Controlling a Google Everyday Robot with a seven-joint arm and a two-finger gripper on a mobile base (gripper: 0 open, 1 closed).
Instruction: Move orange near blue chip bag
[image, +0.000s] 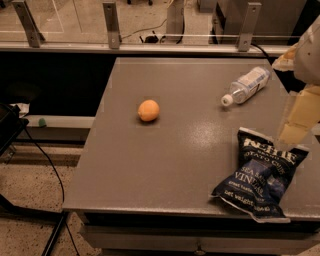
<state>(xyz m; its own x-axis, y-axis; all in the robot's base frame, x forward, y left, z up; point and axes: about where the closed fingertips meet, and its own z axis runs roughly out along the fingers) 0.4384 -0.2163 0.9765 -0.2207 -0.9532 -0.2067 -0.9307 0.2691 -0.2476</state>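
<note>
Camera view shows the orange (149, 110), round with no long axis, sitting left of centre on the grey table (175, 165), well apart from the blue chip bag (260, 175). That bag lies flat at the near right corner, top edge away from the camera, reading "Kettle" and "Vinegar". Above it at the right edge hangs the gripper (296, 125); I cannot tell whether it is wide or narrow.

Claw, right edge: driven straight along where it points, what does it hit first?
The claw, over the right side of the table, points down and slightly left. Likely first contact: the top edge of the blue Kettle chip bag, or the table just beside it; depth is unclear.
</note>
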